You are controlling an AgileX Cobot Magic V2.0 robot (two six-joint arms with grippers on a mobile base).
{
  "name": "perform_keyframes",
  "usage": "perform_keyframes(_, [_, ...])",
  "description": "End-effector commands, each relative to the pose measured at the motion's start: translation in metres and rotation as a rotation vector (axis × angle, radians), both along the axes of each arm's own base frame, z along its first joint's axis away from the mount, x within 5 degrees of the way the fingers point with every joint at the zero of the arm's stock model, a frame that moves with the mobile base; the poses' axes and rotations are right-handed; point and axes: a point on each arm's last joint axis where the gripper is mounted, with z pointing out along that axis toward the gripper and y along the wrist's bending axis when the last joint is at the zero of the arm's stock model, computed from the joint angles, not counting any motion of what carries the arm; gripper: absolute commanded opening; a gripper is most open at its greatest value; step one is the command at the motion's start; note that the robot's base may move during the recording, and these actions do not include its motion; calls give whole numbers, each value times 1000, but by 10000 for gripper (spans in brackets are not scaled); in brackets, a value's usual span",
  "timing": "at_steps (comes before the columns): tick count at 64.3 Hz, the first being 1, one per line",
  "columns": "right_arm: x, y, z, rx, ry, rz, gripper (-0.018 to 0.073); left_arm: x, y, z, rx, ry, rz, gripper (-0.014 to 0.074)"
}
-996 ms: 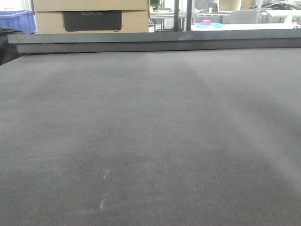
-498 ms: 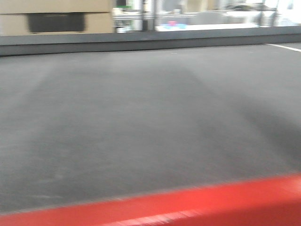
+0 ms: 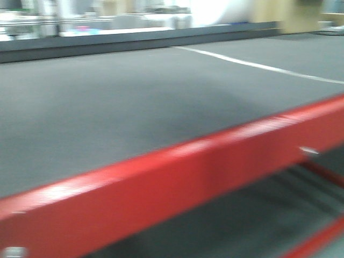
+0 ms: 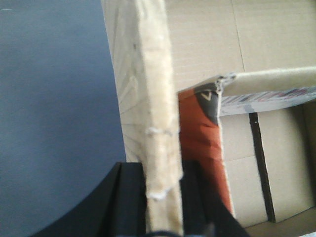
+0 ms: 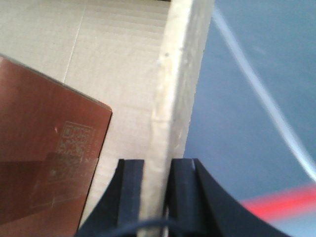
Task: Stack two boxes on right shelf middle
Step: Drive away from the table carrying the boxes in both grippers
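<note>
In the left wrist view a tan cardboard box (image 4: 202, 39) stands open, and my left gripper (image 4: 163, 170) is shut on the raw edge of its side wall (image 4: 154, 79). The right wrist view shows the same kind of tan cardboard box (image 5: 118, 54), with my right gripper (image 5: 157, 168) shut on its other wall (image 5: 180, 74). A black finger sits on each side of the board in both views. The right shelf middle is out of view. Neither gripper nor the box shows in the blurred front view.
Inside the box lie a red-orange item (image 4: 200, 133), a printed flap (image 4: 266, 94) and a reddish-brown sheet (image 5: 44, 148). Ahead is a table with a grey top (image 3: 107, 107), a white line (image 3: 258, 64) and a red front rail (image 3: 177, 177).
The front view has drawn back and swung right: the red rail has risen into the frame at a slant, and the cardboard boxes behind the table at the left have slid out of view.
</note>
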Motion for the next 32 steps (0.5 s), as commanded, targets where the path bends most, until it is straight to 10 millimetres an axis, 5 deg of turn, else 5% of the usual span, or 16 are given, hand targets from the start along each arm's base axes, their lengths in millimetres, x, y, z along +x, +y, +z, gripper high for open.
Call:
perform_keyframes(1, [-1,-4,8,5,-64,-17,-153,-4,-3,10,-49,-60,-23,-111])
perform_keyframes(32, [-1,-4,8,5,-64,-17,-153,-4,-3,10,-49,-60,-23,-111])
